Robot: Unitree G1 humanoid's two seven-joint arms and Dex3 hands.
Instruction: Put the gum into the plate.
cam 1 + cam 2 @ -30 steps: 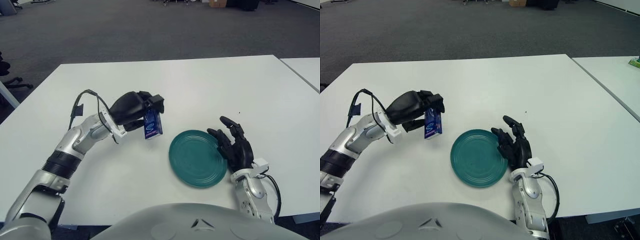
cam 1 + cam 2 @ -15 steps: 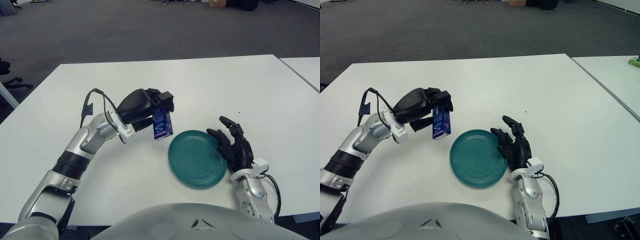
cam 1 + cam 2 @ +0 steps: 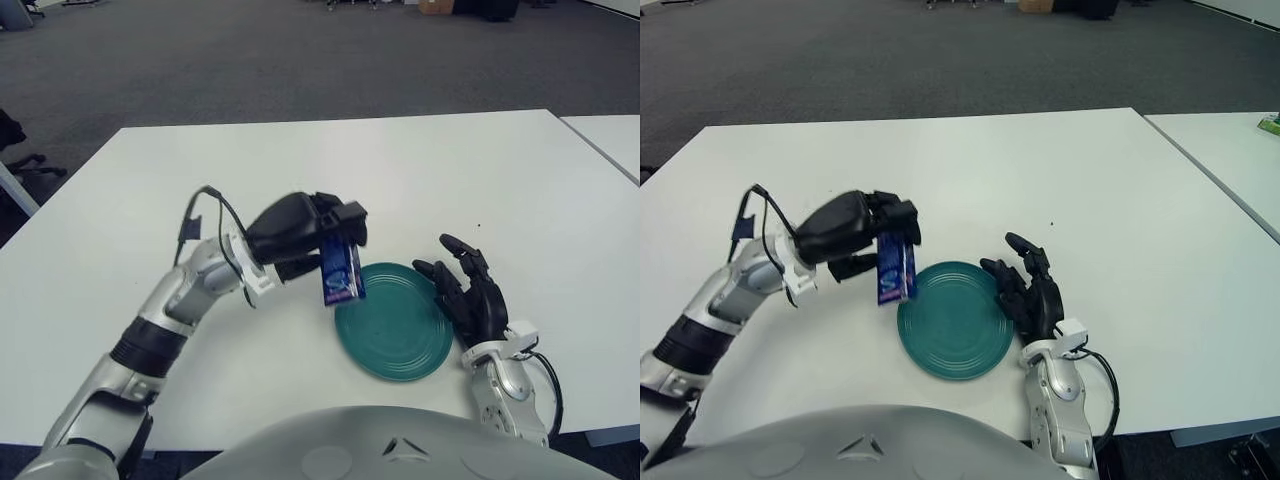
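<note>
since a second ago your left hand (image 3: 310, 228) has carried the gum (image 3: 340, 274) rightward across the table (image 3: 400, 160), from well left of the plate (image 3: 395, 335) to its left rim. the fingers are clenched around the top of the blue pack, which hangs upright below them, its lower end showing over the plate's far-left edge.

your right hand (image 3: 470, 295) shows just beside the plate's right edge, fingers spread and holding nothing.

watch the release. the pack is only at the rim, not over the middle, so if you let go now it can strike the edge and tip out onto the table. it also hangs on end from a grip at its top, so it may topple or bounce as it lands. a low pass could nudge the plate itself.

you cannot see how the fingers sit behind the pack, how high it hangs above the plate, or whether the right hand touches the rim.
</note>
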